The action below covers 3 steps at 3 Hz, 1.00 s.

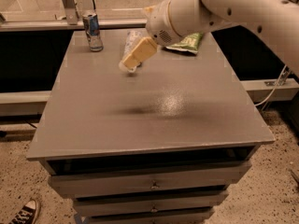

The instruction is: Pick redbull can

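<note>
The redbull can (92, 31) stands upright at the far left corner of the grey table (154, 120). It is blue and silver with a silver top. My gripper (134, 58) hangs above the far middle of the table, to the right of the can and well apart from it. The white arm (219, 8) reaches in from the upper right. Nothing shows in the gripper.
A clear plastic water bottle (131, 37) lies behind the gripper, partly hidden by it. A green chip bag (188, 43) lies at the far right under the arm. Drawers (152, 185) sit below the tabletop. A shoe (23, 213) is on the floor at lower left.
</note>
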Available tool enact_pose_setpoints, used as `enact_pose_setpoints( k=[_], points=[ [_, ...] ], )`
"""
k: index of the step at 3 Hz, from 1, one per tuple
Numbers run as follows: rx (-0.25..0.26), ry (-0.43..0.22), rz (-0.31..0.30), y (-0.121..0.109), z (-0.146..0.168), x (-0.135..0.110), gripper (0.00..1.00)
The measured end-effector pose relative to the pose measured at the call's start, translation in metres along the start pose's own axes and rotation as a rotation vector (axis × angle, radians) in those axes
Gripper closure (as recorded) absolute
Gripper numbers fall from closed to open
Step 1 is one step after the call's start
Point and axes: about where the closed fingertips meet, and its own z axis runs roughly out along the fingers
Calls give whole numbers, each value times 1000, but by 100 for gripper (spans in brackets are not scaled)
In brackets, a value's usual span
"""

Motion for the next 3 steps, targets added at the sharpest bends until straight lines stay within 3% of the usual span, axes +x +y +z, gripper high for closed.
enact_pose_setpoints(
  k=[1, 2, 3],
  points=[
    [30, -150, 42, -35, 68, -21, 0],
    [47, -256, 80, -67, 137, -40, 0],
    [52, -280, 109, -82, 189, -43, 0]
  ],
)
